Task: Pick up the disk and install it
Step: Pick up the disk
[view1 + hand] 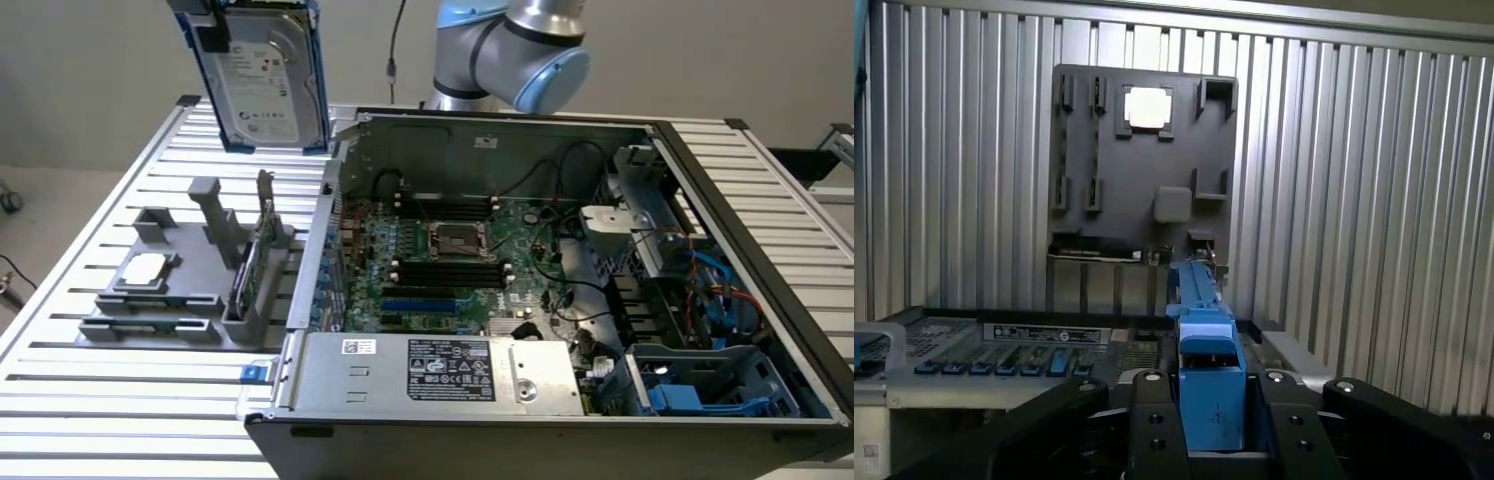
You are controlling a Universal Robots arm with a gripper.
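One disk (260,72), white label (271,95) unreadable, hangs upright clamped in the gripper (1211,420).

The disk (263,85) bears a white label and the power supply box (441,372) a black one with symbols, but the print on both is too small to read.

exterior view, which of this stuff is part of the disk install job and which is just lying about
Part of the job: the disk, held in the air by the gripper; the open computer case.
Just lying about: the grey holder; the silver chip lying in it; the green circuit card standing on edge in it.
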